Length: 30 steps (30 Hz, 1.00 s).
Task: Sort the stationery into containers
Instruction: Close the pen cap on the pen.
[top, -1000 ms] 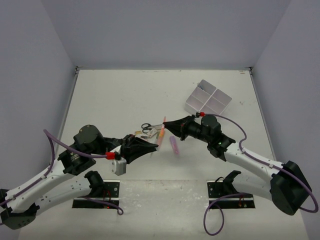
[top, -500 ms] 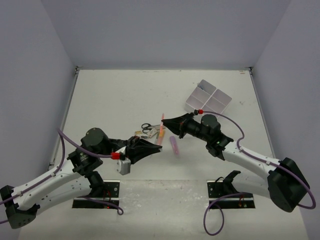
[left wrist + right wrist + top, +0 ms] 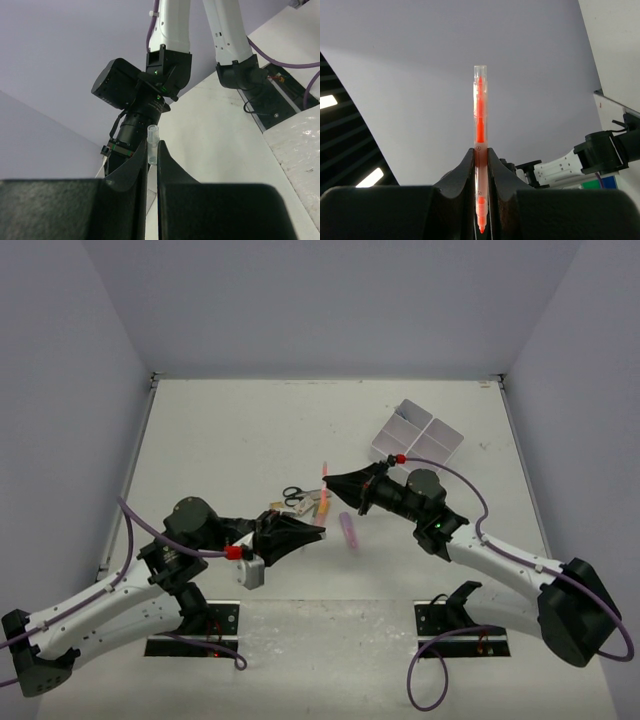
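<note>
The right tool point(image 3: 480, 152) clamped the marker point(image 3: 479, 115) by its barrel; the left tool point(image 3: 152, 147) clamped a clear cap, both short of the box point(image 3: 385, 455). Both were judged light, stiff, slippery: grip mid-barrel.

You can read no text or numbers here; the tiny mark on the orange marker point(image 3: 479, 117) is illegible.

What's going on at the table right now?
The right end effector is shut on an orange marker, held up off the table. The left end effector is shut on what looks like a small, clear cap, close by. Scissors and a purple marker lie on the table between the arms. The four-compartment box has a small blue thing in its far compartment.
</note>
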Tool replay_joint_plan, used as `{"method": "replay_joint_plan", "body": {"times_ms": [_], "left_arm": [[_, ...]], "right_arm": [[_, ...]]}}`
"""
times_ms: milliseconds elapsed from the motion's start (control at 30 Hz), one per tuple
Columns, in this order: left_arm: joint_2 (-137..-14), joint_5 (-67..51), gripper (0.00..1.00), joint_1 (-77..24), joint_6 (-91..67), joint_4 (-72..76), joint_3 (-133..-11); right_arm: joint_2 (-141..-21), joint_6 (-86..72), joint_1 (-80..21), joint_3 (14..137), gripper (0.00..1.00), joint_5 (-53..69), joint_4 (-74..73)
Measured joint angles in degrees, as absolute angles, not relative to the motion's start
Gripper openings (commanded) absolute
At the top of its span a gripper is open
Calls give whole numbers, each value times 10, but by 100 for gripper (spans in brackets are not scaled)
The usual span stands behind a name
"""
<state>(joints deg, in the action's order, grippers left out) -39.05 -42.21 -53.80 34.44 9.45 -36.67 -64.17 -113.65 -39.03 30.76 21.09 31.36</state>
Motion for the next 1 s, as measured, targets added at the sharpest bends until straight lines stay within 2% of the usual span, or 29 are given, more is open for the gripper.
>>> {"method": "replay_joint_plan", "body": {"times_ms": [433,733,1000], "left_arm": [[-359,-388,0,-538,386,66,-362],[-344,-345,0,-538,397,92,-304],[-290,-320,0,-538,403,128,-267]], "right_arm": [[-646,-1136,-390,308,0,236,335],[-649,-1124,-390,322,0,236,305],[-700,-1103,-390,353,0,253,302]]}}
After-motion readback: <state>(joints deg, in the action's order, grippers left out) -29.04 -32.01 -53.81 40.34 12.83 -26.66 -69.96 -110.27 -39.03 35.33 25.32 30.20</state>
